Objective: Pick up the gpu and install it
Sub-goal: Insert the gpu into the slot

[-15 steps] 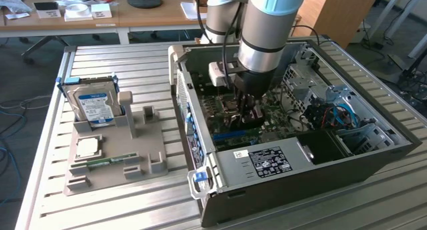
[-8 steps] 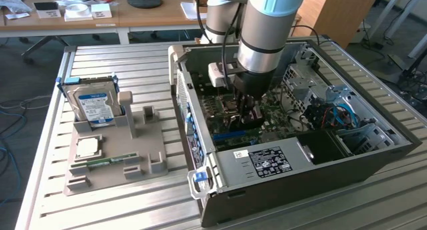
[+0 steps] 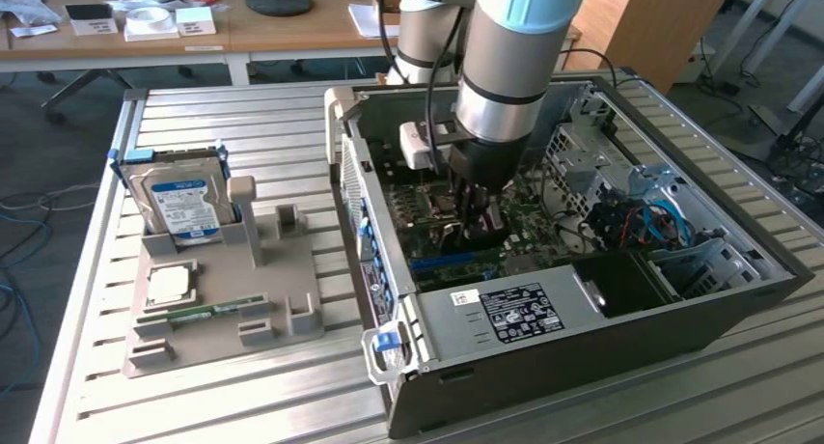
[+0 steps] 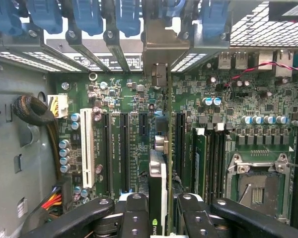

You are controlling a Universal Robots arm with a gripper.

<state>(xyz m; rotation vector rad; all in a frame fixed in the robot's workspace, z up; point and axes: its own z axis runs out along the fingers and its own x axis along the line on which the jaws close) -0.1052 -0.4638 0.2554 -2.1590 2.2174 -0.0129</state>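
Gripper (image 4: 159,218) clamped on the gpu (image 4: 158,173), held edge-on just above the motherboard (image 4: 238,129) inside the computer case (image 3: 541,319); seating well likely requires keeping the card upright and aligned over its expansion slot (image 4: 161,124).

Bright daylight throughout; glare on the wrist view's grille, foreground slightly soft.

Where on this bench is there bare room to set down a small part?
The slatted bench is bare between the hard drive on the gray holder and the far edge, and along the near edge. Inside the computer case it is crowded: the claw grips the graphics card over the motherboard slots.
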